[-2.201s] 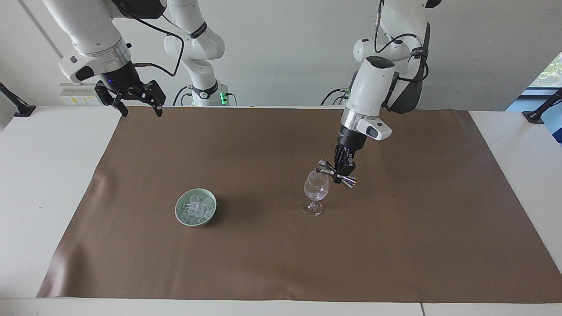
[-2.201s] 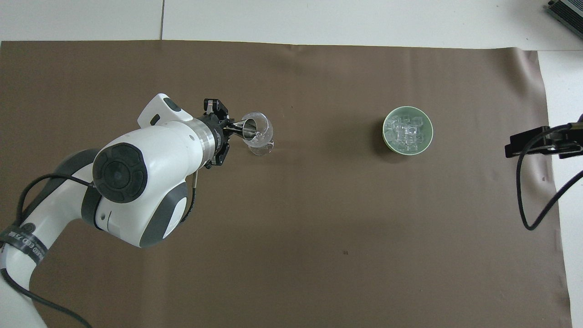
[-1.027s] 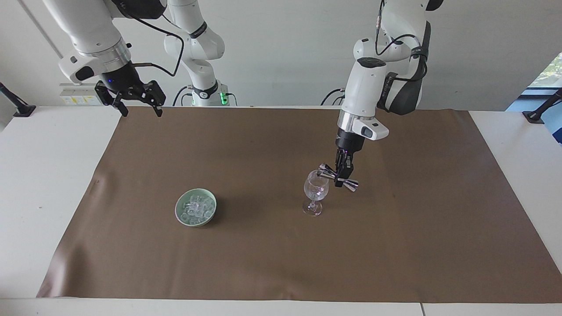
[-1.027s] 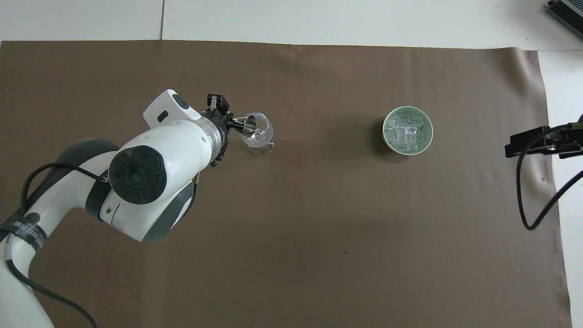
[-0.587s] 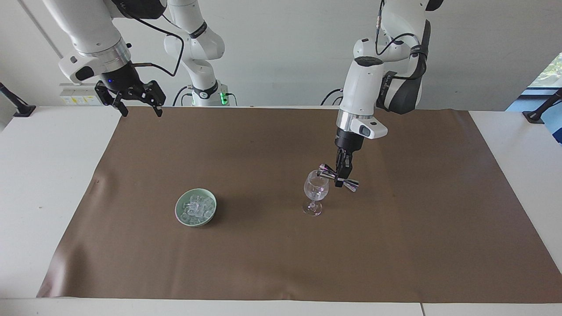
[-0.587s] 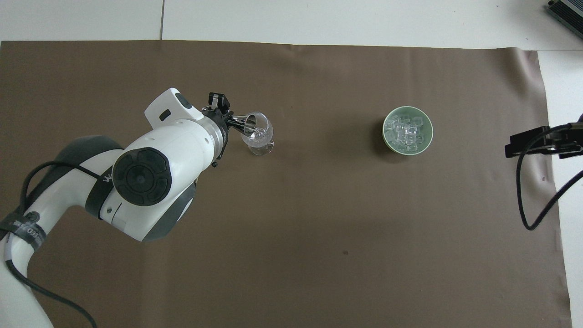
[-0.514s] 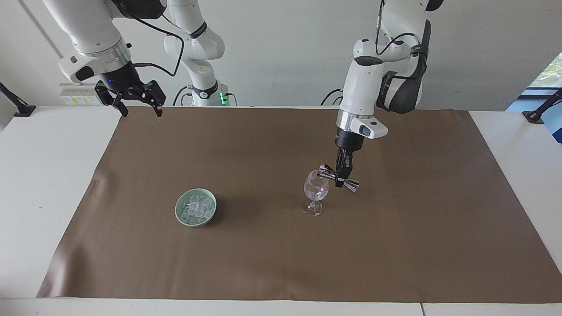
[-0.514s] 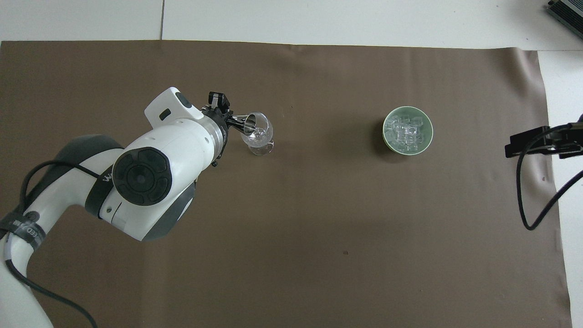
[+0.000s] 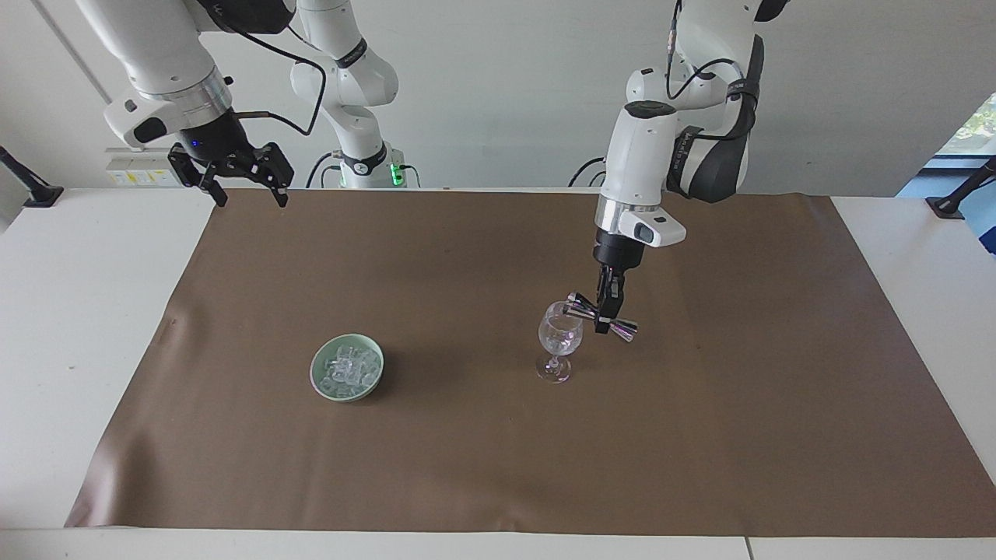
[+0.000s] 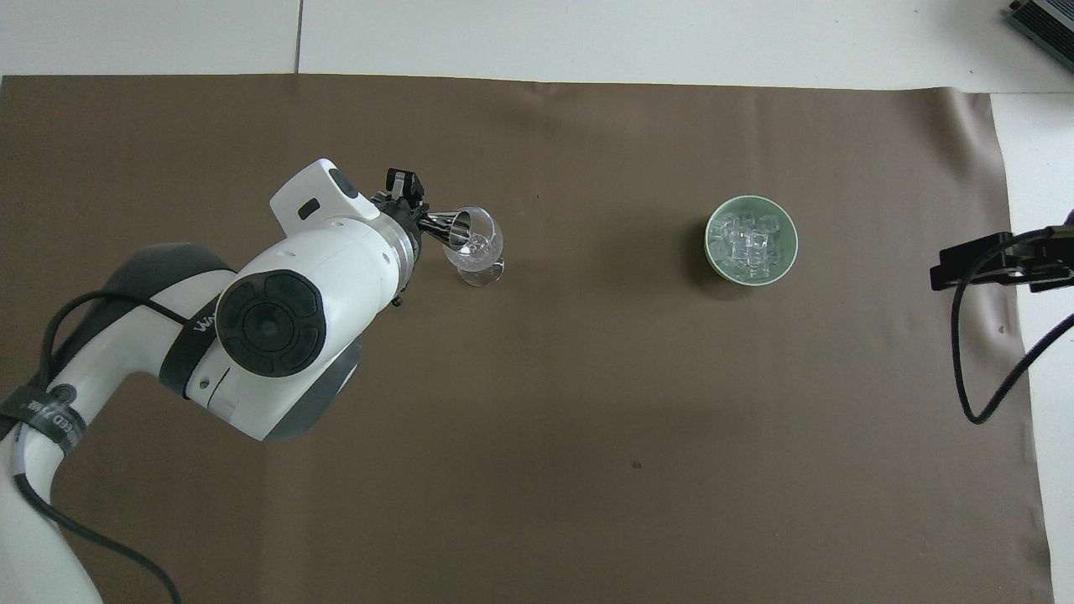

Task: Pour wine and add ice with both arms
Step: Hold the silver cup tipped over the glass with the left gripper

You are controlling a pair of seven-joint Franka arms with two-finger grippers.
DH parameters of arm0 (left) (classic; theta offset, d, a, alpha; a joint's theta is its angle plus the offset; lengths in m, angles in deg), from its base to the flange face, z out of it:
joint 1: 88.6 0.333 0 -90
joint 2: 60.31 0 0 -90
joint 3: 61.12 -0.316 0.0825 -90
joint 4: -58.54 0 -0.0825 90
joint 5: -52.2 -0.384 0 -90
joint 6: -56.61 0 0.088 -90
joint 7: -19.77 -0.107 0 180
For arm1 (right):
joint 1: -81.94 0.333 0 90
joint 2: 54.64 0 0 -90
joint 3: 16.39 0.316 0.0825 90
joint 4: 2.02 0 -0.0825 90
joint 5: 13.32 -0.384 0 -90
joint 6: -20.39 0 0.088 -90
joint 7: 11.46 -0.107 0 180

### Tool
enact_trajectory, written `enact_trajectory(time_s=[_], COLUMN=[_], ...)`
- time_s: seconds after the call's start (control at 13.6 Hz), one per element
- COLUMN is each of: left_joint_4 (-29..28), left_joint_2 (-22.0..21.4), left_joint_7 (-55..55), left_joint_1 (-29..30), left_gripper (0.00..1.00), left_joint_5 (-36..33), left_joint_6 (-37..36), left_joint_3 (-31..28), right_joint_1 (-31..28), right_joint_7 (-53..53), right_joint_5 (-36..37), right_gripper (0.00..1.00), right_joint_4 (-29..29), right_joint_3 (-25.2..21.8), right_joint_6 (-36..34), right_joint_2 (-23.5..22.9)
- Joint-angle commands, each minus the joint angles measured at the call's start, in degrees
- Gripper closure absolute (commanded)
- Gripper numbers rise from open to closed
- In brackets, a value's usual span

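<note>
A shiny silver jigger (image 9: 601, 315) (image 10: 445, 226), the wine's measure, lies tipped on its side with one mouth at the rim of a clear stemmed glass (image 9: 559, 342) (image 10: 477, 249). No liquid shows. My left gripper (image 9: 604, 317) (image 10: 415, 220) is shut on the jigger's waist, just above the glass. Clear ice cubes (image 9: 347, 368) (image 10: 748, 244) fill a pale green bowl (image 9: 321, 384) (image 10: 714, 257) toward the right arm's end of the table. My right gripper (image 9: 246, 187) (image 10: 990, 264) hangs open and waits high over the mat's edge by its own base.
A brown mat (image 9: 498, 435) (image 10: 587, 419) covers most of the white table (image 9: 70, 327). The glass and the bowl are the only things standing on it. The left arm's white forearm (image 10: 277, 335) covers part of the mat in the overhead view.
The left arm's wrist has straightened a little more upright over the glass, with the tipped jigger staying at the rim. The right arm, glass and bowl have not moved.
</note>
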Motion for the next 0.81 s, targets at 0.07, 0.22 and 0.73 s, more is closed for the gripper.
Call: enact_trajectory(time_s=[0.07, 0.22, 0.73], left_joint_4=[1.8, 1.8, 2.06], left_joint_2=[0.78, 0.78, 0.78], left_joint_7=[1.36, 1.36, 1.36], left_joint_1=[-0.96, -0.96, -0.96], left_gripper=[1.0, 1.0, 1.0], left_joint_5=[-2.45, -2.54, -3.68], left_joint_6=[-2.53, -2.53, -3.15], left_joint_3=[0.01, 0.01, 0.36], right_joint_1=[-0.49, -0.49, -0.49], right_joint_7=[0.31, 0.31, 0.31], right_joint_5=[-0.49, -0.49, -0.49], right_gripper=[0.0, 0.0, 0.0], right_joint_4=[-1.17, -1.17, -1.17], right_joint_3=[0.22, 0.22, 0.22], right_joint_6=[0.23, 0.23, 0.23], right_joint_2=[0.93, 0.93, 0.93])
